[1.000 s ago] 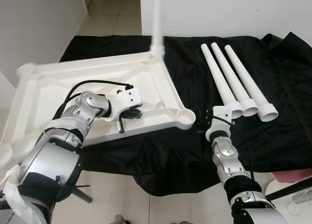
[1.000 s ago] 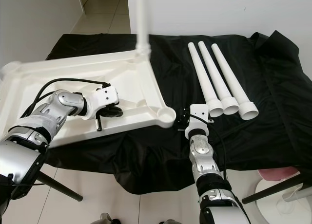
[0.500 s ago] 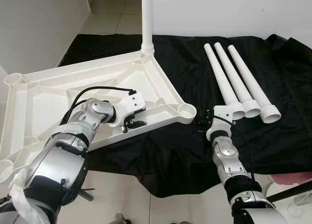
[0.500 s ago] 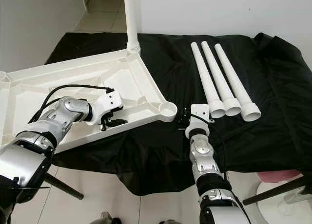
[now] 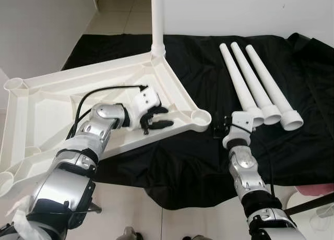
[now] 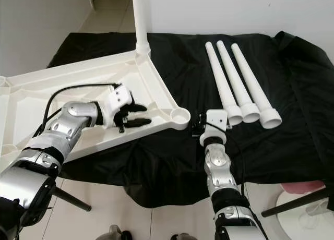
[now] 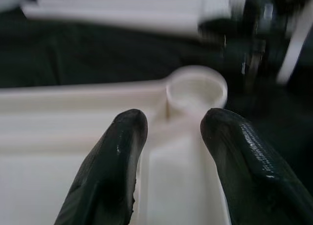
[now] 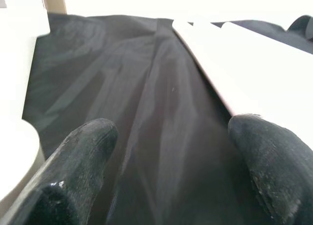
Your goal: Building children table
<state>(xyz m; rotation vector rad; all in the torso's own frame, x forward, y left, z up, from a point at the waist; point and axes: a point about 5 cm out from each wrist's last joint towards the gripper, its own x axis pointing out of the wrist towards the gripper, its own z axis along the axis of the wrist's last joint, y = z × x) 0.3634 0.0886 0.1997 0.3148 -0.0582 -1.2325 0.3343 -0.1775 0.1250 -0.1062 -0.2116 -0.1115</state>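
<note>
The left end effector (image 5: 156, 116) moves with its fingers spread over a rib of the upturned white tabletop (image 5: 47, 102), holding nothing. Half a second ago it was farther left over the panel; it has since moved toward the empty corner socket (image 5: 201, 118), which now sits just ahead of its fingertips (image 7: 122, 146). A second ago the tabletop was tilted up and blurred; it now lies flat on the black cloth (image 5: 198, 162), with one leg (image 5: 157, 21) already standing in the far corner. The right end effector (image 5: 218, 130), fingers apart and empty, is low on the table just beside that socket, with three loose legs (image 5: 258, 86) lying close on its outer side. The socket looks ready for the next leg.
</note>
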